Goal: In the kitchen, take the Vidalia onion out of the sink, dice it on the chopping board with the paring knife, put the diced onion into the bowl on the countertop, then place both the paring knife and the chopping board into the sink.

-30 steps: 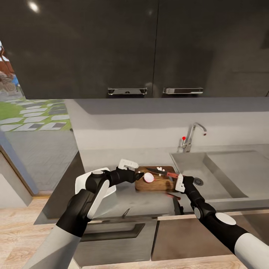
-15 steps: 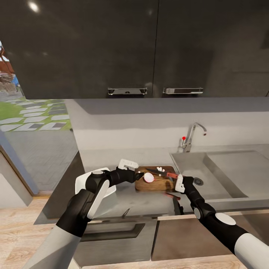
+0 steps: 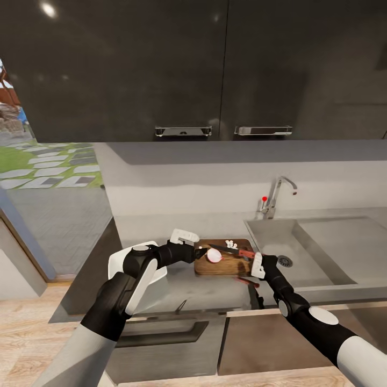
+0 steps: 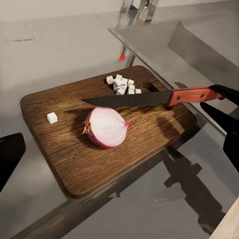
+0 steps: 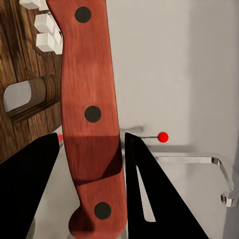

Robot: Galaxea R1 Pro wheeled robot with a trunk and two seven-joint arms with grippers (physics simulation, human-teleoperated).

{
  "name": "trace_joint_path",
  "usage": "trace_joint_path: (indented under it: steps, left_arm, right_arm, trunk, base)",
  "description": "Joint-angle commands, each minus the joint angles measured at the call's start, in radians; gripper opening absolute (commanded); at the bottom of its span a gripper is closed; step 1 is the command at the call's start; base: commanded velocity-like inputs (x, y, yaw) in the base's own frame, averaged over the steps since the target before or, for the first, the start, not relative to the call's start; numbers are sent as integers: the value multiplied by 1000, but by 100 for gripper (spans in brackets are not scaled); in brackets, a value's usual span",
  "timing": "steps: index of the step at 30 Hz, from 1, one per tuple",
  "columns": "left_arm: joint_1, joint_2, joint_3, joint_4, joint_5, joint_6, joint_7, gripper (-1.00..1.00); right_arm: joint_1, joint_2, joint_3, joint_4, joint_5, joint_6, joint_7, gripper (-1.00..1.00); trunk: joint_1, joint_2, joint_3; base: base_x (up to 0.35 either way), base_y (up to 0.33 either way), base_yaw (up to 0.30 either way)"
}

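My right end effector [image 3: 257,265] is clamped on the paring knife [image 4: 154,98] by its red-orange handle, which my right wrist view shows wedged between my two dark fingers [image 5: 149,199], three dark rivets down its length. The dark pointed blade reaches out over the chopping board [image 3: 223,258], held just above the wood with its tip toward the half onion [image 4: 106,127]. That half lies cut face up, pale with purple-pink rings and a purple skin edge. A small heap of white diced cubes [image 4: 122,83] sits by the board's oval handle slot, and one lone cube [image 4: 52,117] lies near the opposite end.

My left end effector [image 3: 196,251] hovers at the board's left edge, just beside the onion half; I cannot tell whether it is open or closed.

Against a second ago, my right wrist and the knife have barely moved; the onion and cubes lie as they did.

The head view adds the white bowl [image 3: 118,260] on the tabletop [image 3: 209,293] behind my left arm, and the sink [image 3: 322,247] with its chrome tap [image 3: 279,194] to the board's right.
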Motion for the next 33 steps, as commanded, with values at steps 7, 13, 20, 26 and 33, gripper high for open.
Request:
trace_joint_path:
  steps: [7, 13, 20, 26, 33]
  left_arm:
    - [-1, 0, 1, -1, 0, 5, -2, 100]
    - [-1, 0, 1, -1, 0, 5, -2, 100]
    - [-1, 0, 1, -1, 0, 5, -2, 100]
    - [-1, 0, 1, -1, 0, 5, -2, 100]
    - [-1, 0, 1, -1, 0, 5, -2, 100]
  right_arm:
    - [-2, -1, 6, 1, 11, 16, -6, -100]
    - [-2, -1, 44, 36, 11, 53, -6, -100]
    - [-2, -1, 40, 36, 11, 50, -6, -100]
    - [-2, -1, -28, 27, 11, 44, -5, -100]
    - [-2, -1, -143, 16, 11, 36, 3, -100]
  trunk:
    - [1, -2, -2]
    - [1, -2, -2]
    - [1, -2, -2]
    - [1, -2, -2]
    - [1, -2, -2]
  base:
    - [0, 0, 0]
    - [0, 0, 0]
    - [0, 0, 0]
    - [0, 0, 0]
    - [0, 0, 0]
